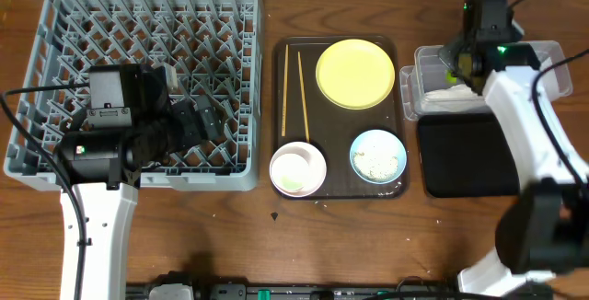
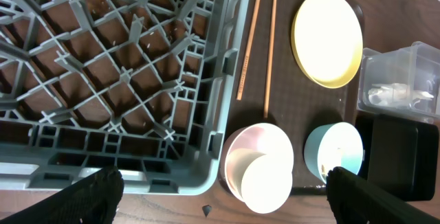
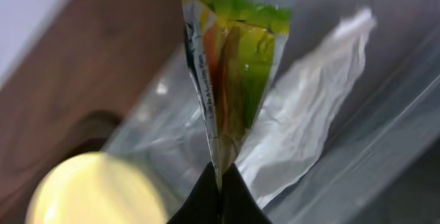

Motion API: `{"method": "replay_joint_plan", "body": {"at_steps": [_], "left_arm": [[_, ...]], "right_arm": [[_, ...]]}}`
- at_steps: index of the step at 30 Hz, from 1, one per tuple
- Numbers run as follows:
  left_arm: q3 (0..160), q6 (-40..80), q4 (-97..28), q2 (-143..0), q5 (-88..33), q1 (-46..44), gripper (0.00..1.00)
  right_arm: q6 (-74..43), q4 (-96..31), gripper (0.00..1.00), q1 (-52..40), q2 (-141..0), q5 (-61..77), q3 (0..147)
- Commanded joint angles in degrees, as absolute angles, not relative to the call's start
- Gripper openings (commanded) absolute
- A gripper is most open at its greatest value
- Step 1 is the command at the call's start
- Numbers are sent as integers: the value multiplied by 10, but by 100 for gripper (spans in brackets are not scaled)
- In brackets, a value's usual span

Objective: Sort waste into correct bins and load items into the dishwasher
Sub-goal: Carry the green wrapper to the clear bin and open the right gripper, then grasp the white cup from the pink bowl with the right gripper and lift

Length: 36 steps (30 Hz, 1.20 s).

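Observation:
My right gripper (image 3: 220,179) is shut on the green-and-yellow snack wrapper (image 3: 234,59) and holds it over the clear tub (image 1: 425,56), where the white napkin (image 3: 302,121) lies. The black tray (image 1: 465,157) sits just in front of the tub. My left gripper (image 2: 223,179) is open and empty over the front right corner of the grey dish rack (image 1: 147,178). The yellow plate (image 1: 355,73), two chopsticks (image 1: 294,93), the white bowl (image 1: 297,168) with a pale cup (image 2: 267,183) inside, and the blue bowl (image 1: 377,155) with rice scraps are between the rack and the bins.
The plate, chopsticks and bowls rest on a dark brown serving tray (image 1: 336,125) in the middle. A small dark speck (image 1: 274,215) lies on the wooden table in front of it. Cables run along both arms.

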State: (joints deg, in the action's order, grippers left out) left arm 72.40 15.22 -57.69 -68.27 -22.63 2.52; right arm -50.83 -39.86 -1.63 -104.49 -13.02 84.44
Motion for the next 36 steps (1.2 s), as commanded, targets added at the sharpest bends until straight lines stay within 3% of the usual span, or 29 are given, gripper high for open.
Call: {"method": "replay_joint_plan", "body": {"at_steps": [1, 3, 5, 12, 17, 25, 36], "left_arm": [[734, 151, -578, -685, -234, 25, 95], [734, 151, -578, -685, -234, 26, 95], [734, 151, -578, -685, -234, 26, 95], [734, 151, -578, -685, -234, 26, 95], [734, 151, -578, -685, -234, 26, 95], [734, 152, -584, -685, -243, 25, 95], [734, 147, -686, -684, -260, 26, 98]], "right_arm": [[-529, -396, 21, -7, -1074, -107, 834], [-479, -392, 40, -7, -1066, -86, 837], [-430, -393, 46, -8, -1042, -66, 842], [-258, -469, 45, -52, -903, 98, 842], [-152, -531, 45, -145, -881, 203, 842], [-85, -570, 48, -326, -926, 184, 834], [-126, -559, 41, -444, -1073, 78, 831]]}}
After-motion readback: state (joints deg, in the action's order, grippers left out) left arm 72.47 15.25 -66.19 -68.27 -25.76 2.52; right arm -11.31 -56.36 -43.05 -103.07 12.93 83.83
